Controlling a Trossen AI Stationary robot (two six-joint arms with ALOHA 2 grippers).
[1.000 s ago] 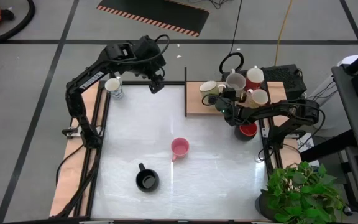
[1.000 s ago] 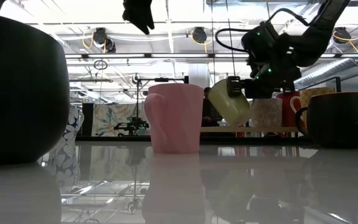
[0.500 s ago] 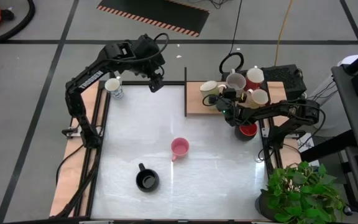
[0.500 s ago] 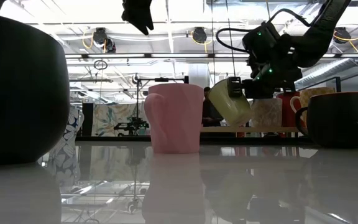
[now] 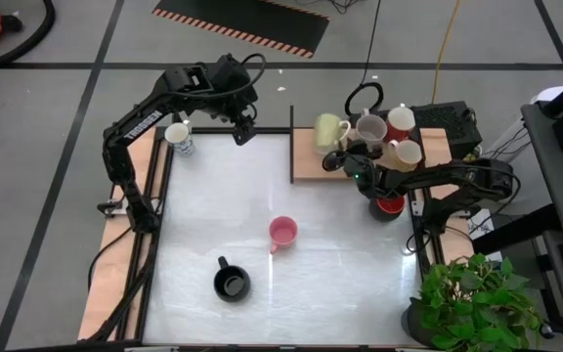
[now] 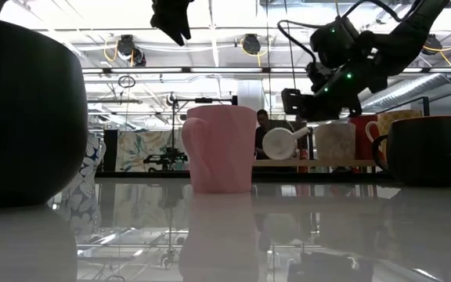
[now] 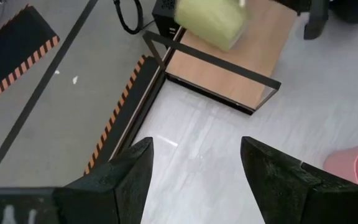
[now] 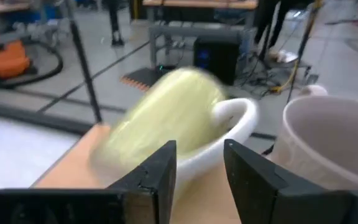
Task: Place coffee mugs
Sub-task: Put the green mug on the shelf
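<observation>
Since the earlier frame the yellow-green mug [image 5: 328, 130] has been let go by the right hand [image 5: 348, 159] and is now seen tipped over, blurred, on the wooden board [image 5: 306, 161] just ahead of the fingers. In the low view that mug [image 6: 279, 142] is shown on its side below the hand [image 6: 302, 106], apart from it. The right hand's fingers [image 8: 156, 169] are parted a bit with nothing pinched between them, the mug's handle [image 8: 238, 116] lying just past the tips. Right beside that hand the grey mug [image 5: 370, 127], a red mug [image 5: 400, 121] and a cream mug [image 5: 406, 153] are grouped on the board, and a black mug with a red inside [image 5: 390, 204] is sat under the arm. Further out on the white tabletop [image 5: 223, 196] a pink mug [image 5: 281, 232] and a black mug [image 5: 231, 284] are found. Left hand [image 5: 244, 132] is held up over the tabletop's far edge, spread and empty, with the blue-marked mug [image 5: 179, 137] off to its outer side.
</observation>
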